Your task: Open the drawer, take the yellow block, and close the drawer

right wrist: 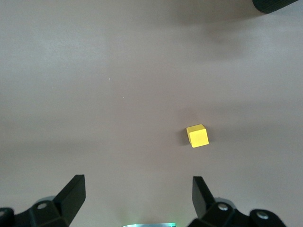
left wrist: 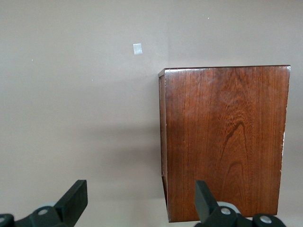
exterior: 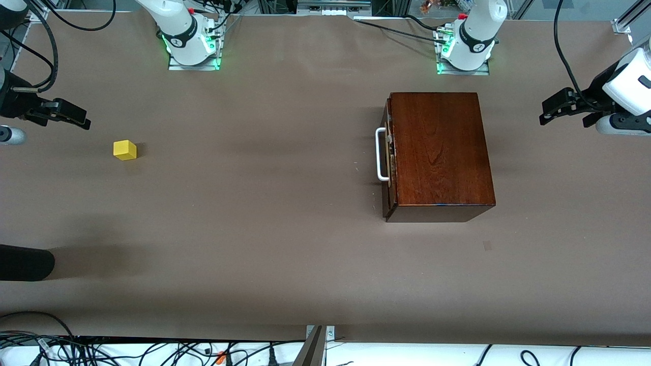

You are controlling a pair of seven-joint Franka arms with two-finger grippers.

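Lying on table (exterior: 285,244), yellow block (exterior: 124,150); drawer (exterior: 389,152) closed

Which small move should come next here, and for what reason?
Probably the left gripper, open and over bare table at its arm's end, should move toward the white handle: the drawer looks shut. The yellow block already lies on the table under the open, waiting right gripper.
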